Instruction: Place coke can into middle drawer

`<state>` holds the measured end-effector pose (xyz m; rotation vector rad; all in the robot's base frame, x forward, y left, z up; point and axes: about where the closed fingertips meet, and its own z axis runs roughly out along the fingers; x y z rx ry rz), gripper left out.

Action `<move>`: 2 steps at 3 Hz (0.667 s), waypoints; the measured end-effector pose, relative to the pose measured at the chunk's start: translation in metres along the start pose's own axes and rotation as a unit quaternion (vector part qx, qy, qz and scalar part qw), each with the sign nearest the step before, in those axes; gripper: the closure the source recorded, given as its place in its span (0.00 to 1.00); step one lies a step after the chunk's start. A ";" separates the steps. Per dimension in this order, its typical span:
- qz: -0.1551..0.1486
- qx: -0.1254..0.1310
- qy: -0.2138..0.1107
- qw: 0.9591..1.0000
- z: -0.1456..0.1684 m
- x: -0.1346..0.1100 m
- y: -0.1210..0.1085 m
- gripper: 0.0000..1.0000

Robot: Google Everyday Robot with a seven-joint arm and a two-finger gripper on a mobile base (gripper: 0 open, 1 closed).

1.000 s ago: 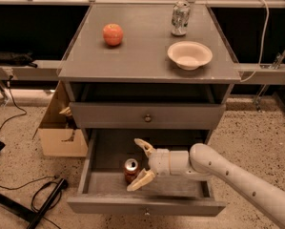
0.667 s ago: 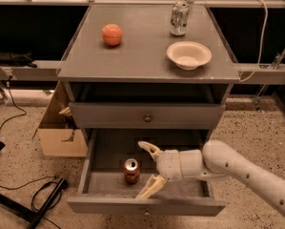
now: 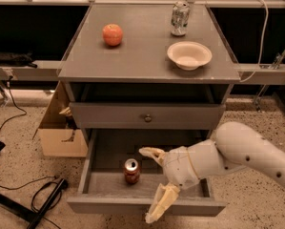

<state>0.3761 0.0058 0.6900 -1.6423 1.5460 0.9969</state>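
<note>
Red aluminium with a silver top, the small coke can (image 3: 131, 171) stands upright on the floor of the wide grey wooden middle drawer (image 3: 87, 166), which is pulled out below the cabinet; the can sits left of centre, near the front wall. My gripper (image 3: 147, 185) hangs just to the can's right, over the drawer's front half. Its two pale fingers (image 3: 163, 202) are spread wide, one reaching back over the drawer floor, the other dropping past the front edge. Neither touches the can. My white arm (image 3: 237, 151) hides the drawer's right rear corner and is cut off at the picture's right edge. Most of the drawer's front shows.

Above, the matching grey upper drawer front (image 3: 108, 116) is closed, its round metal knob (image 3: 147, 118) in view. On the grey cabinet top (image 3: 132, 61) sit a reddish-orange apple (image 3: 112, 34), a shallow cream bowl (image 3: 189, 55) and a silvery can (image 3: 179, 18) whose label is too blurred to read. A brown cardboard box (image 3: 61, 140) is partly hidden behind the cabinet's left side, and black cables (image 3: 42, 202) run off the lower left corner.
</note>
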 end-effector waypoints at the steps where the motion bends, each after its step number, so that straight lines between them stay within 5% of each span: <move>1: -0.026 0.037 0.124 0.991 -0.042 -0.047 0.009 0.00; 2: -0.054 0.140 0.210 0.966 -0.084 -0.080 -0.004 0.00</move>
